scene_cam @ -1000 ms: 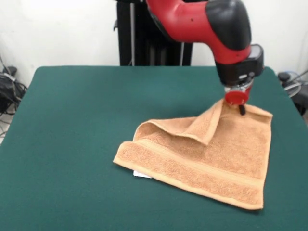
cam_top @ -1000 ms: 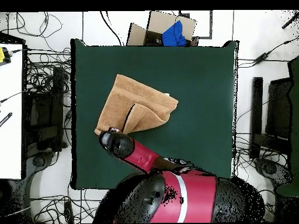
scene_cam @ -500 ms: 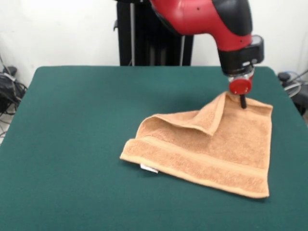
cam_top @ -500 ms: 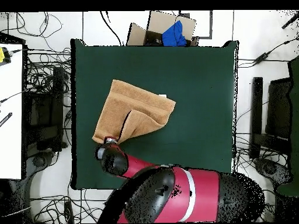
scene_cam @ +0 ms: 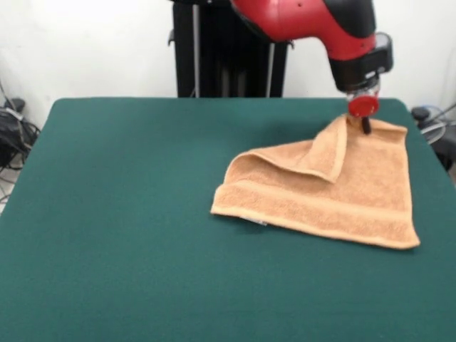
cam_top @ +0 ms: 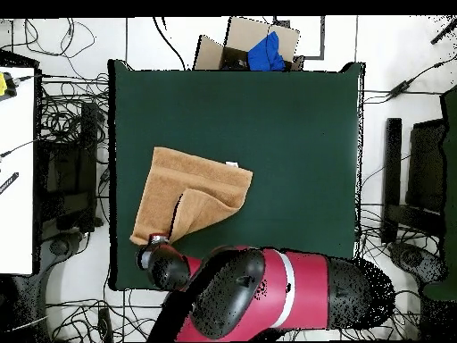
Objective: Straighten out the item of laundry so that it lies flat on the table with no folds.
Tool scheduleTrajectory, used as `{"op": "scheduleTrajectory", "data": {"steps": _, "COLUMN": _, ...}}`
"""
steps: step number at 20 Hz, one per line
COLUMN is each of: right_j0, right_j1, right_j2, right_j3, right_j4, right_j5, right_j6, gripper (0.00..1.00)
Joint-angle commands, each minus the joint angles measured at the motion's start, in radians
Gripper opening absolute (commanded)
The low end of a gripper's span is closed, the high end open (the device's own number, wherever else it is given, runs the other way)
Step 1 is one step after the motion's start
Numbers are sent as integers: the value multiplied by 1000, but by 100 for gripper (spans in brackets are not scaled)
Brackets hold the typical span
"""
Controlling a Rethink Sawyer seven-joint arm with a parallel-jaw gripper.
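Lying by the surface [scene_cam: 128, 214] corner below the pincer [scene_cam: 365, 122], the towel [scene_cam: 356, 192] is pinched by its edge beside the fold. Limp, light terry is judged to drape and drag; the edge beside the fold is the sensible hold.

place: robotics lab | evidence: floor cables [cam_top: 67, 143], pedestal-mounted red robot arm [scene_cam: 306, 21], green-topped test table [scene_cam: 128, 214]

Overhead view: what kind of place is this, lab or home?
Most likely a robotics lab: cables sprawl over the floor around the green table, a cardboard box sits beyond it, and dark equipment stands alongside.
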State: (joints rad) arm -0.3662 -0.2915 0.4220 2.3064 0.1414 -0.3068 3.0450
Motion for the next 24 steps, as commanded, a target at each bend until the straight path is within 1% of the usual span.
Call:
{"op": "scheduleTrajectory", "data": {"steps": 1, "right_j0": 57, "right_j1": 95, "right_j2": -24, "right_j3": 45, "right_j4": -54, "right_j5": -49, "right_j6": 102, "gripper": 0}}
{"op": "scheduleTrajectory", "data": {"steps": 3, "right_j0": 53, "right_j1": 113, "right_j2": -31, "right_j3": 38, "right_j4": -71, "right_j5": -73, "right_j6": 109, "gripper": 0}}
{"op": "scheduleTrajectory", "data": {"steps": 4, "right_j0": 50, "right_j1": 122, "right_j2": -34, "right_j3": 34, "right_j4": -80, "right_j5": -86, "right_j6": 112, "gripper": 100}}
{"op": "scheduleTrajectory", "data": {"steps": 5, "right_j0": 40, "right_j1": 164, "right_j2": -56, "right_j3": -7, "right_j4": -110, "right_j5": -99, "right_j6": 85, "gripper": 100}}
{"op": "scheduleTrajectory", "data": {"steps": 6, "right_j0": 35, "right_j1": 179, "right_j2": -68, "right_j3": -25, "right_j4": -121, "right_j5": -99, "right_j6": 77, "gripper": 100}}
{"op": "scheduleTrajectory", "data": {"steps": 7, "right_j0": 30, "right_j1": 191, "right_j2": -84, "right_j3": -55, "right_j4": -133, "right_j5": -82, "right_j6": 50, "gripper": 100}}
{"op": "scheduleTrajectory", "data": {"steps": 11, "right_j0": 23, "right_j1": 208, "right_j2": -106, "right_j3": -115, "right_j4": -149, "right_j5": -43, "right_j6": 33, "gripper": 100}}
{"op": "scheduleTrajectory", "data": {"steps": 13, "right_j0": 32, "right_j1": 180, "right_j2": -115, "right_j3": -119, "right_j4": -137, "right_j5": -20, "right_j6": 37, "gripper": 100}}
{"op": "scheduleTrajectory", "data": {"steps": 18, "right_j0": 24, "right_j1": 155, "right_j2": -120, "right_j3": -155, "right_j4": -123, "right_j5": 51, "right_j6": 20, "gripper": 100}}
{"op": "scheduleTrajectory", "data": {"steps": 21, "right_j0": 43, "right_j1": 47, "right_j2": -133, "right_j3": -136, "right_j4": -66, "right_j5": 167, "right_j6": 13, "gripper": 100}}
{"op": "scheduleTrajectory", "data": {"steps": 22, "right_j0": 45, "right_j1": 18, "right_j2": -135, "right_j3": -131, "right_j4": -58, "right_j5": 194, "right_j6": 13, "gripper": 100}}
{"op": "scheduleTrajectory", "data": {"steps": 23, "right_j0": 44, "right_j1": -36, "right_j2": -133, "right_j3": -123, "right_j4": -42, "right_j5": 241, "right_j6": 15, "gripper": 100}}
{"op": "scheduleTrajectory", "data": {"steps": 24, "right_j0": 49, "right_j1": -67, "right_j2": -137, "right_j3": -121, "right_j4": -31, "right_j5": 266, "right_j6": 22, "gripper": 100}}
